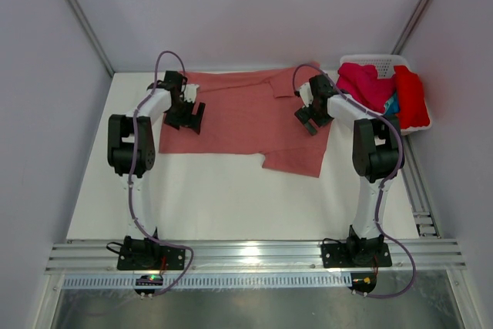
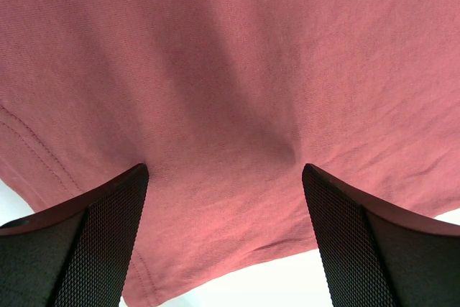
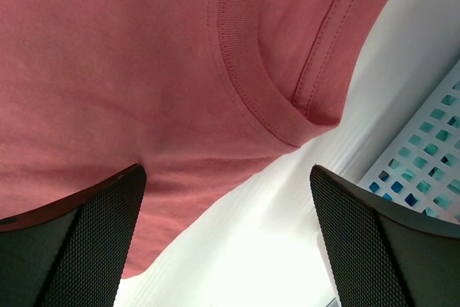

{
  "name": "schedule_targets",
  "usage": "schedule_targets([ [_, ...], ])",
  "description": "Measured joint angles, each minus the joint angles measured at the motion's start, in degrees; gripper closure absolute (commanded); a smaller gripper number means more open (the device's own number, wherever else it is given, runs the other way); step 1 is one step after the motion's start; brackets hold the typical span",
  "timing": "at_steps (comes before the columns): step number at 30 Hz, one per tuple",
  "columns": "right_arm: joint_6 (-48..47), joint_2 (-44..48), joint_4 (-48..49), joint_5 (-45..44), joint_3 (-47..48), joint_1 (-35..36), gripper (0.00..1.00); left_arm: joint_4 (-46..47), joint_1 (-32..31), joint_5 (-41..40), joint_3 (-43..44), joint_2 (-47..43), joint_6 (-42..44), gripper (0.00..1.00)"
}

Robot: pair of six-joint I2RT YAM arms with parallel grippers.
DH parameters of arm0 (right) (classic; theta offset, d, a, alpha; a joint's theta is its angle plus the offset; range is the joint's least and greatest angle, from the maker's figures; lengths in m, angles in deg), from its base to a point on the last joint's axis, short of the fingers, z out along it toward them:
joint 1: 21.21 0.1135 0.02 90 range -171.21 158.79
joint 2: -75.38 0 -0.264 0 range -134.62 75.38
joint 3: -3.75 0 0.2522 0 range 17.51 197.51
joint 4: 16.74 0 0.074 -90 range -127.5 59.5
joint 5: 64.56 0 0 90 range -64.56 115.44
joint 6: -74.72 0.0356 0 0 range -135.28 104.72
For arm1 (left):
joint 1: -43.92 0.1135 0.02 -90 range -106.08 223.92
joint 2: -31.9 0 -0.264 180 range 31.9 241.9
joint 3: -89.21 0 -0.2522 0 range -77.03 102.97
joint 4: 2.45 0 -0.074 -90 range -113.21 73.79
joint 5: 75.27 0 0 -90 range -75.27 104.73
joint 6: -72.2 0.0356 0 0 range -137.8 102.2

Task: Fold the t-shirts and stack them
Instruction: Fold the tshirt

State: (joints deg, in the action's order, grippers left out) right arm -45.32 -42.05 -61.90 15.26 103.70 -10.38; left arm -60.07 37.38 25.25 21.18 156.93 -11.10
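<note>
looking down from above, we see the pink shirt (image 1: 246, 117) lying spread out flat on the white table (image 1: 216, 198), near the far edge. one sleeve (image 1: 296, 158) sticks out toward us on the right side. the left gripper (image 1: 186, 124) hangs over the left end of the shirt. its two fingers (image 2: 108, 228) are spread wide apart, with only the cloth below showing between them. the right gripper (image 1: 308, 122) hangs over the right end, by the neck hole (image 3: 248, 62), and its fingers (image 3: 93, 235) are spread wide too. neither one is pinching anything. from the wrist cameras the finger tips look very close to the cloth, maybe touching it, but we cannot tell for sure. the white basket (image 1: 371, 60) sits at the far right corner of the table, just beside the pink shirt. in it we see a dark pink shirt (image 1: 360, 82) and a red shirt (image 1: 412, 96) piled up, with a bit of blue cloth (image 1: 394, 104) peeking out between them.
</note>
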Motion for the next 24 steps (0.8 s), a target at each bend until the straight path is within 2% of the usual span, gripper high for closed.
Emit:
schedule_targets([
  [13,-0.02,-0.55,0.55,-0.50,0.09,0.00,0.01,0.94,-0.33,-0.15,-1.22,-0.59,0.00,0.11],
  [24,0.28,0.42,2.40,-0.70,-1.84,0.00,0.01,3.02,-1.03,-0.17,-6.27,-3.65,0.02,0.11],
])
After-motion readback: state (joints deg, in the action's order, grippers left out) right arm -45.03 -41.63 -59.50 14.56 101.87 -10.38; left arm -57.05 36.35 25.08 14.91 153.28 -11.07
